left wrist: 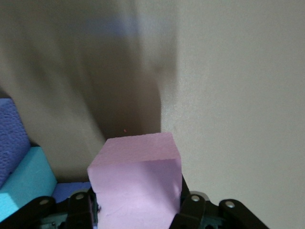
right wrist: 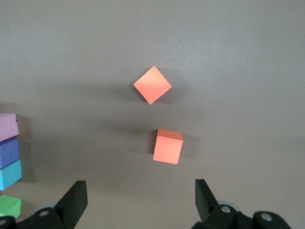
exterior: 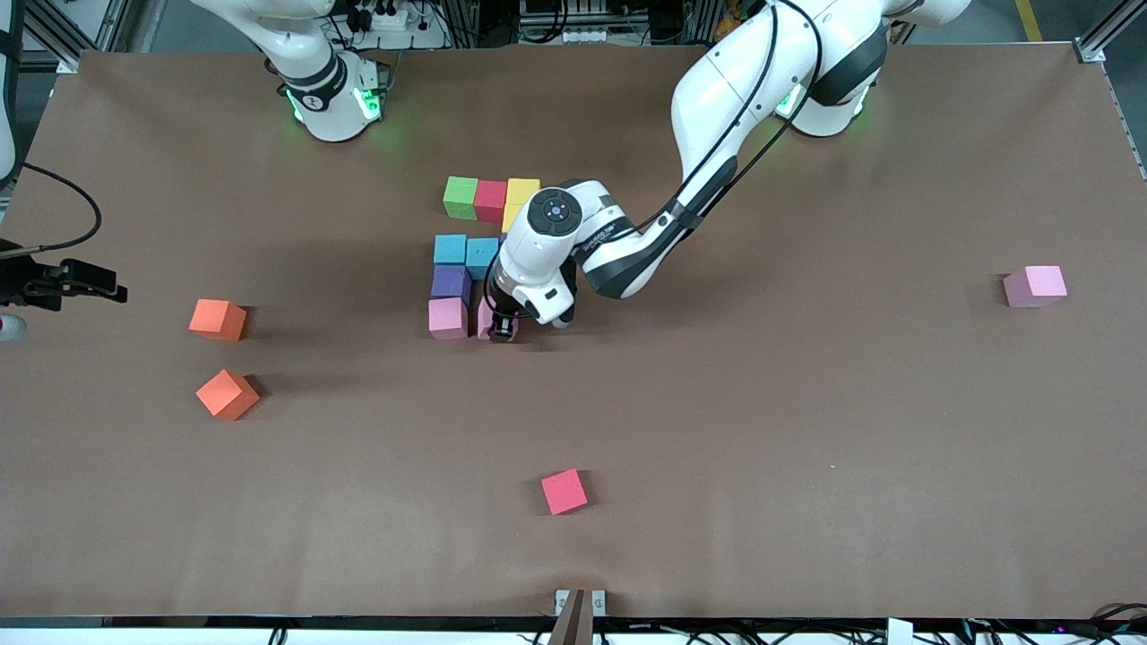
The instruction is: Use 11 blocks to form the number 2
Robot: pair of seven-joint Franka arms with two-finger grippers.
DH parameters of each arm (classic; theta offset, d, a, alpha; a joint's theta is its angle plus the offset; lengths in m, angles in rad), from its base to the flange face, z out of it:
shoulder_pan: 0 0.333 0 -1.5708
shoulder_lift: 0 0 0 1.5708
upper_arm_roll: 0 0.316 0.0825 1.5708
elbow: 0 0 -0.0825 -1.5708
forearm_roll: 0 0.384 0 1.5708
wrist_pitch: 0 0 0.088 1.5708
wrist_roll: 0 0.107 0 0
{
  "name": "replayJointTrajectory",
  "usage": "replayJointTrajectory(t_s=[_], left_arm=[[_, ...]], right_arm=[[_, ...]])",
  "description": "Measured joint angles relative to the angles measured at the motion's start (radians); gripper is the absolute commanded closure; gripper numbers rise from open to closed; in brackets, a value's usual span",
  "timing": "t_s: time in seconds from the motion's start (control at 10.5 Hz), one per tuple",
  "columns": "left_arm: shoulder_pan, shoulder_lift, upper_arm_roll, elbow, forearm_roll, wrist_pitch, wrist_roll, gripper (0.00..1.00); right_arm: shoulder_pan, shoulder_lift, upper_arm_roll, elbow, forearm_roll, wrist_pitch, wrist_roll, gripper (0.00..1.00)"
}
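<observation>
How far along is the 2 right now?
Done: green block, red and yellow top row, the blue pair, a purple block and one pink block. In hand: the left gripper shut on a second pink block beside it. Left: the loose pink block. The right gripper waits open.

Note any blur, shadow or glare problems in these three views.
Front view: sharp, evenly lit, green glow at the arm bases. Left wrist view: smeared dark shadow over the table, pink block close and soft. Right wrist view: clear, orange cubes cast soft shadows.
</observation>
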Motion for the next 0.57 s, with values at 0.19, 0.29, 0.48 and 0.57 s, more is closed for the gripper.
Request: replayJointTrajectory(t_s=[0.19, 0.29, 0.48, 0.57], left_arm=[[-0.001, 0.014, 0.000, 0.000, 0.000, 0.012, 0.000, 0.88], [-0.006, 0.020, 0.000, 0.000, 0.000, 0.019, 0.000, 0.88], [-0.012, 0.022, 0.000, 0.000, -0.001, 0.030, 0.000, 0.89], [-0.013, 0.023, 0.000, 0.000, -0.001, 0.036, 0.000, 0.88]], right_arm=[[0.000, 0.000, 0.000, 0.000, 0.000, 0.000, 0.000, 0.00], [0.000, 0.001, 0.000, 0.000, 0.000, 0.001, 0.000, 0.00], [0.000, 0.001, 0.000, 0.000, 0.000, 0.003, 0.000, 0.00], [0.000, 0.001, 0.000, 0.000, 0.000, 0.004, 0.000, 0.00]])
